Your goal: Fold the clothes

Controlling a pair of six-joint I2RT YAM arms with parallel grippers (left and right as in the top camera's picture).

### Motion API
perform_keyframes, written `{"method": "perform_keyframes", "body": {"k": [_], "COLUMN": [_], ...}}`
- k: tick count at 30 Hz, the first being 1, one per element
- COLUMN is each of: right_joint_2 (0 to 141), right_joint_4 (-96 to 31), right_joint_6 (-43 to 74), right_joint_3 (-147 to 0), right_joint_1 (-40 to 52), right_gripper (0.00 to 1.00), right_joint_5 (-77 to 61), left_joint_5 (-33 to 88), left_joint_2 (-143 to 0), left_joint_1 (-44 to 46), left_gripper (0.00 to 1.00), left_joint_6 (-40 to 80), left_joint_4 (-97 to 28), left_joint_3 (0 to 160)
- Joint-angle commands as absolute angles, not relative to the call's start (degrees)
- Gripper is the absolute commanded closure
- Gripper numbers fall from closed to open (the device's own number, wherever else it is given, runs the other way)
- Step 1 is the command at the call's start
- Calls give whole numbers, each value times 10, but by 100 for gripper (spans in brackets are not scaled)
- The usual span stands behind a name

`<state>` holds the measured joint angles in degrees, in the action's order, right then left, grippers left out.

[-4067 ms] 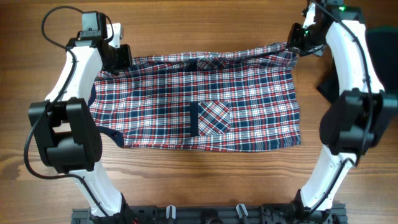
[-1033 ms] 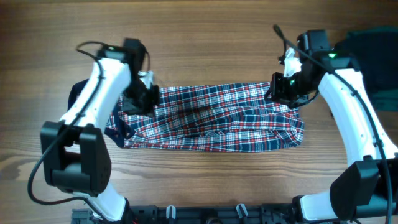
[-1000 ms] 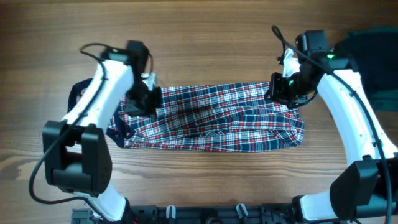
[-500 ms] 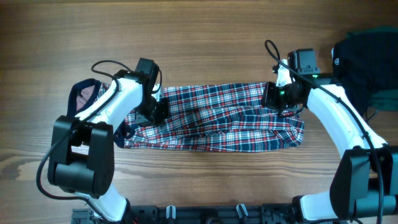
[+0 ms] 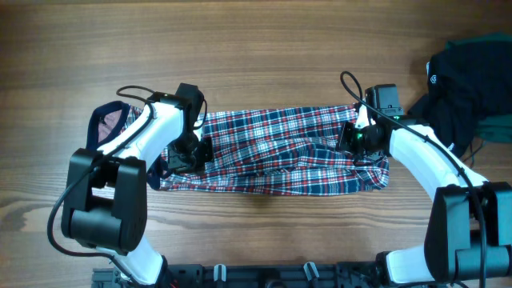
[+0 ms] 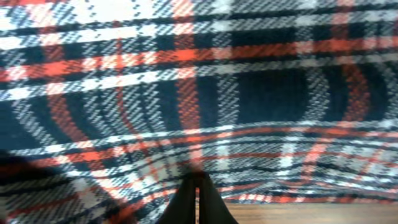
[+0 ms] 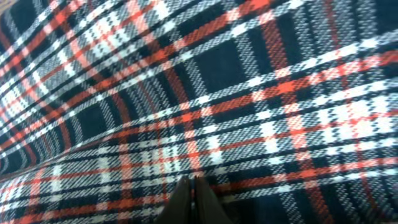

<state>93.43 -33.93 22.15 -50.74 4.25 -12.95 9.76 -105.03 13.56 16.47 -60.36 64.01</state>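
The plaid shirt [image 5: 280, 152] lies on the wooden table as a long, narrow, rumpled band, its far edge doubled over toward the front. My left gripper [image 5: 197, 149] is low on the band's left end, jaws pressed together, empty, on top of the cloth. In the left wrist view the shut fingertips [image 6: 198, 198] sit against plaid that fills the frame. My right gripper [image 5: 357, 141] is low on the band's right end, also shut and empty on top of the cloth. In the right wrist view its shut gripper [image 7: 193, 198] is over plaid. The chest pocket is hidden.
A heap of dark clothing [image 5: 464, 76] lies at the far right of the table. A navy-edged loop of cloth with a pale inside [image 5: 108, 124] lies left of the left arm. A black rack [image 5: 264, 276] runs along the front edge.
The shirt was spread flat; now its far edge is folded over toward the front. In the last few seconds both grippers came down and forward with the cloth.
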Motion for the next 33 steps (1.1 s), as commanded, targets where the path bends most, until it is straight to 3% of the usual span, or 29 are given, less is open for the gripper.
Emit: {"method": "perform_keyframes", "body": {"k": [1,5,13,17,23,28,33], "right_joint_2": [934,934,934,934,934,934,934], "right_joint_4": [-379,-466,-432,-430,-412,-409,-405], "right_joint_6": [322,409,405,402,375,375,375], "right_joint_3": [-505,-505,-507,-507,-507,-507,-507], "right_joint_1": [43,43,43,43,43,43,43], "right_gripper": [96,96,96,96,96,96,96], "right_joint_5": [-56,39,-22,-28,-65,-65,-65], "left_joint_5": [64,29,42,203,242,175,140], "left_joint_2": [-1042,-1042,-1021,-1017,-1048,-1051,-1090], "left_joint_1": [136,136,156,195,291,371,390], "left_gripper": [96,96,96,96,96,96,96], "left_joint_6": [192,231,227,200,260,337,340], "left_joint_4": [-611,-606,-582,-468,-352,-268,-246], "left_joint_3": [637,637,723,738,738,738,738]}}
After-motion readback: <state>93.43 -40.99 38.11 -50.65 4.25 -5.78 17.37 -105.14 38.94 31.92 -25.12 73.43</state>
